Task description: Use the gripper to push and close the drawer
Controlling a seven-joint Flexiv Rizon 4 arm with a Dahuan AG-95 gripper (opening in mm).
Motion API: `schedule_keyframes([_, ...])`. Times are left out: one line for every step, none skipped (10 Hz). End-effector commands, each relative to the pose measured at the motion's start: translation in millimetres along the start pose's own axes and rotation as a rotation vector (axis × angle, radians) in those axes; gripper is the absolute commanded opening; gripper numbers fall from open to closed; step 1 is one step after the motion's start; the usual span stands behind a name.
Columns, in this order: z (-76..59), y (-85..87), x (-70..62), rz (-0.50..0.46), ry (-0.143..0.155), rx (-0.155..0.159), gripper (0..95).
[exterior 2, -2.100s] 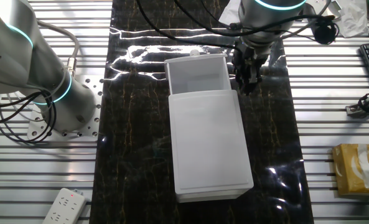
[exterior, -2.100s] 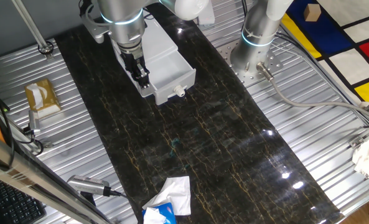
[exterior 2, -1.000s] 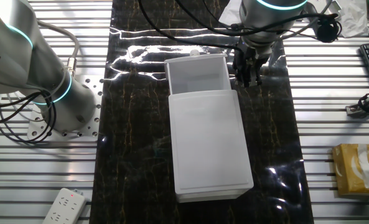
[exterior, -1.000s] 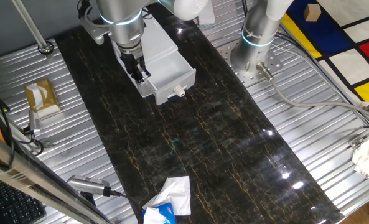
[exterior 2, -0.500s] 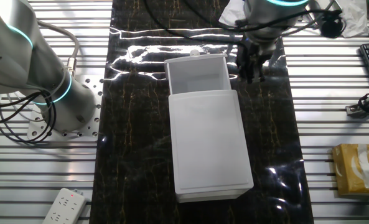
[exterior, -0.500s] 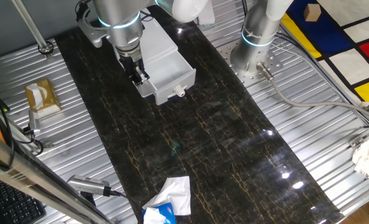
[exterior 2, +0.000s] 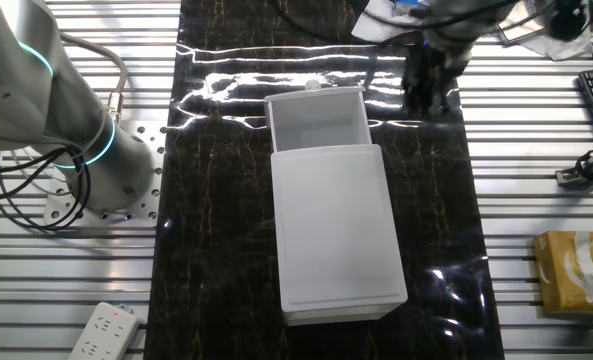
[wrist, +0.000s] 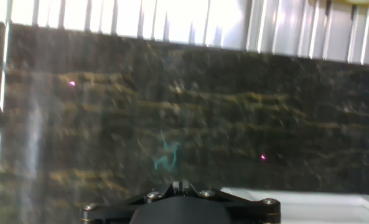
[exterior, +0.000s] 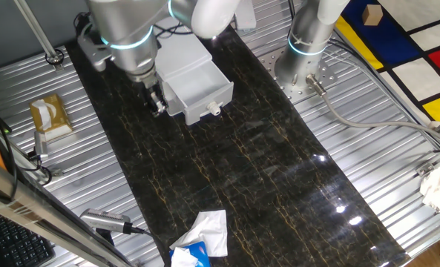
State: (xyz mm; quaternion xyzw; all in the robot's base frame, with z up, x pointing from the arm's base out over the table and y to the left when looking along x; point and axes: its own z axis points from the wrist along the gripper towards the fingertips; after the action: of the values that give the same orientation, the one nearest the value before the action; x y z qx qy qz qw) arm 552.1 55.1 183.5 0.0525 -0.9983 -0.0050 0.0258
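Note:
The white drawer (exterior: 199, 84) stands pulled out of the small white cabinet (exterior: 176, 46), its round knob (exterior: 214, 108) facing the front. In the other fixed view the drawer (exterior 2: 316, 120) sticks out beyond the cabinet (exterior 2: 336, 230), knob (exterior 2: 313, 87) at the far end. My black gripper (exterior: 156, 104) hangs just left of the drawer's side wall, apart from it, fingers together and empty. In the other fixed view it is blurred (exterior 2: 428, 92), right of the drawer. The hand view shows dark marble, the closed fingertips (wrist: 181, 185) and a white drawer edge (wrist: 308, 200) at the bottom right.
A second arm's silver base (exterior: 303, 52) stands right of the cabinet and also shows in the other fixed view (exterior 2: 71, 125). A crumpled white tissue (exterior: 203, 236) lies at the marble's front edge. A brown tissue box (exterior: 49, 116) sits on the ribbed metal to the left.
My gripper has moved sideways away from the drawer's side wall, out over the open marble. The drawer has not moved.

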Motion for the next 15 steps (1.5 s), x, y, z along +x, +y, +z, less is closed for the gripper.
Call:
schedule_keyframes([-2.1,9.2,-11.1,0.021,0.018,-0.003,0.0])
schedule_keyframes([-2.4,9.9,-12.1,0.024,0.023,-0.006,0.0])
schedule_keyframes([-2.4,9.9,-12.0,0.028,0.028,-0.005,0.0])
schedule_keyframes([-2.4,9.9,-12.0,0.031,0.027,-0.003,0.0])
schedule_keyframes([-2.3,9.8,-11.8,0.034,0.027,-0.001,0.0])
schedule_keyframes([-1.9,9.3,-10.9,0.04,0.023,0.001,0.0])
schedule_keyframes([-1.8,9.2,-10.8,0.039,0.022,0.001,0.0])
schedule_keyframes([-1.7,9.1,-10.8,0.031,0.012,0.001,0.0])
schedule_keyframes([-1.5,9.2,-11.6,0.031,0.01,0.001,0.0])
schedule_keyframes([-1.4,9.3,-11.8,0.036,0.013,0.001,0.0])
schedule_keyframes([-0.6,9.3,-12.0,0.038,0.015,0.002,0.0])
schedule_keyframes([0.3,9.3,-12.3,0.041,0.014,0.004,0.0])
schedule_keyframes([0.8,9.4,-12.4,0.043,0.013,0.003,0.0])
schedule_keyframes([0.8,9.5,-12.4,0.054,0.013,0.001,0.0])
schedule_keyframes([0.8,9.5,-12.4,0.055,0.015,0.001,0.0])
